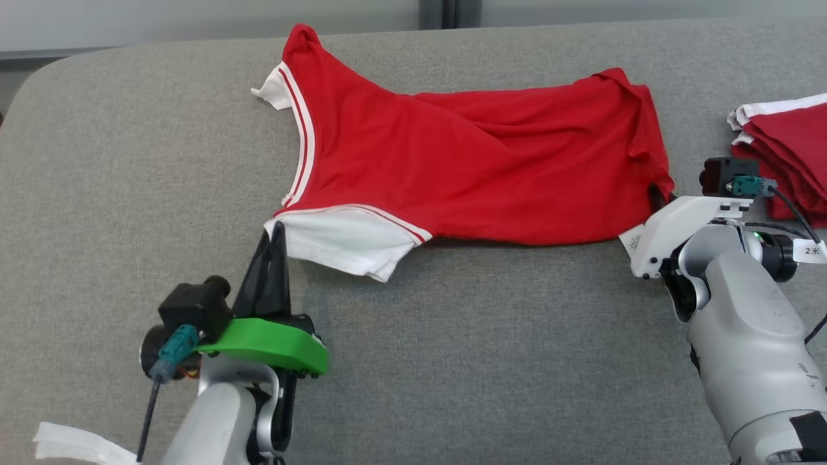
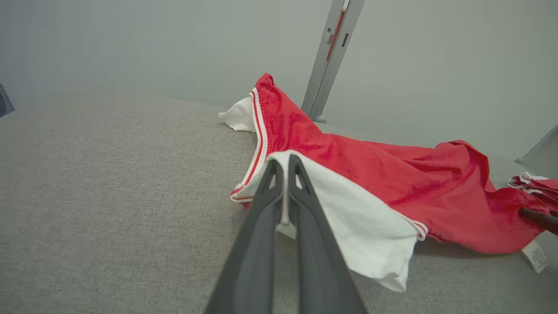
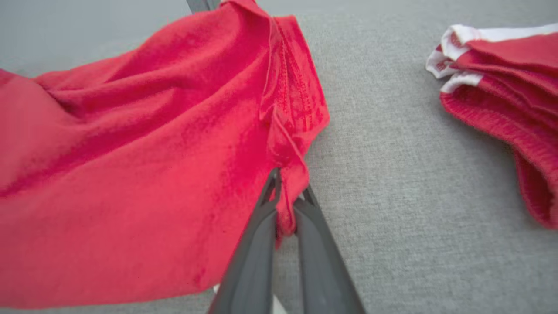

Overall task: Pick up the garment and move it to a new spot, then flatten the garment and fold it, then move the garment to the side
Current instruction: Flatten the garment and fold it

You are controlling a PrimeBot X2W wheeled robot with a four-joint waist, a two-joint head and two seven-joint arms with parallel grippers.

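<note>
The garment (image 1: 465,168) is a red T-shirt with white sleeves and red-striped trim, spread sideways across the grey surface with its collar to the left. My left gripper (image 1: 276,227) is shut on the edge of the near white sleeve (image 2: 348,209), with cloth pinched between its fingers (image 2: 261,226). My right gripper (image 3: 285,198) is shut on the near corner of the red hem (image 3: 292,174); in the head view it sits at the garment's right edge (image 1: 659,194). A white label (image 1: 630,242) sticks out below that corner.
A stack of folded red and white garments (image 1: 785,152) lies at the right edge, close to my right wrist. The grey padded surface (image 1: 129,181) has free room on the left and along the front. A metal post (image 2: 329,56) stands behind the table.
</note>
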